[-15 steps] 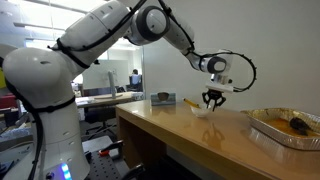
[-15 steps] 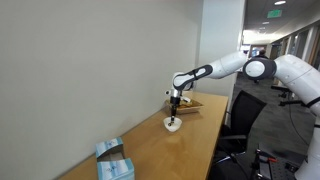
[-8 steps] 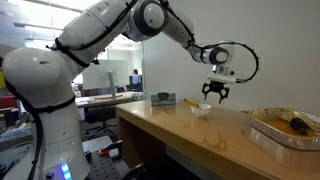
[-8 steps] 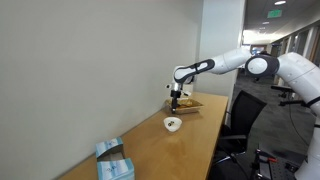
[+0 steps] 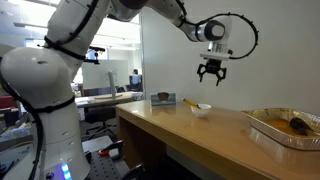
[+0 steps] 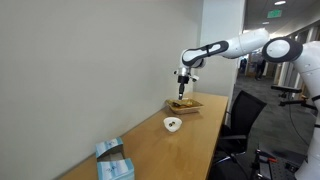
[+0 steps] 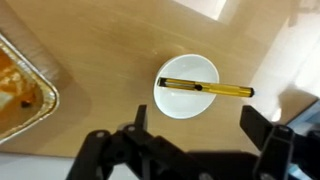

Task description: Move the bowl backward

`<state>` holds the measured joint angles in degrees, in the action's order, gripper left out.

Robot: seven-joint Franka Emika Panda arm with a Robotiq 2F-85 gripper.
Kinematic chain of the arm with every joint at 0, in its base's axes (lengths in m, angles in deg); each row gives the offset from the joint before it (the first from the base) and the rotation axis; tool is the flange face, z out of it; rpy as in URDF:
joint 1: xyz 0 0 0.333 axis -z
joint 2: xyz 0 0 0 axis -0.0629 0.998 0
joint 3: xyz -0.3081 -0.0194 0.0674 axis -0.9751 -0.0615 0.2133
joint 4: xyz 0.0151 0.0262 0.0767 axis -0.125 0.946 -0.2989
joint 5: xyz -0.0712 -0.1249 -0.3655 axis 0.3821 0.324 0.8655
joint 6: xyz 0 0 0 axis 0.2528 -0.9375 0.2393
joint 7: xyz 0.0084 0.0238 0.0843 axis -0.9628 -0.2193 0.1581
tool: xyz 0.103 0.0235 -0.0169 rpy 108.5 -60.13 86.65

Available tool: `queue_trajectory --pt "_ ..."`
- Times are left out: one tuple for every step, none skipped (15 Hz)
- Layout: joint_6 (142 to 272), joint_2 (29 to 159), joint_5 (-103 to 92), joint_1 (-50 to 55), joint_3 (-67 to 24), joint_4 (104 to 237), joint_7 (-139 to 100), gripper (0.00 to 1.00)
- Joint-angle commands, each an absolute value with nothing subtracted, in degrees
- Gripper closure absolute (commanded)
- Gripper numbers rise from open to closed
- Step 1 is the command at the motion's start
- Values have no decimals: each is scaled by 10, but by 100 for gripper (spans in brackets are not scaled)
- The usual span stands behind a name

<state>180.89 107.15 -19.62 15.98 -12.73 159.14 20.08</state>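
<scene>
The small white bowl [image 5: 202,108] [image 6: 173,124] stands on the wooden table [image 5: 180,140], with a yellow pen-like item [image 7: 205,88] lying across its rim. In the wrist view the bowl [image 7: 188,85] lies directly below, seen from above. My gripper [image 5: 210,79] [image 6: 184,88] [image 7: 198,122] hangs open well above the bowl, holding nothing. Its two dark fingers [image 7: 258,125] stand wide apart and clear of the bowl.
A large foil tray [image 5: 285,127] [image 7: 20,85] with food sits on the table to one side of the bowl. A blue box [image 6: 113,160] lies near the table's front. An office chair [image 6: 245,115] stands near the far end.
The gripper let go of the bowl, opened wide and rose straight up from it. The bowl has stayed where it was set on the table.
</scene>
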Motion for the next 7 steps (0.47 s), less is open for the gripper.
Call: queue_trajectory --pt "1858 972 -178 136 -148 1711 155 0" --pt "1865 951 -171 131 -152 1734 147 0" --pt "1871 931 -167 128 -155 1755 140 0" --pt "1875 913 -163 125 -158 1774 134 0" --pt "1878 896 -161 123 -161 1793 130 0" --pt "1883 881 -158 121 -165 1811 129 0" --pt "1884 869 -159 119 -167 1825 130 0"
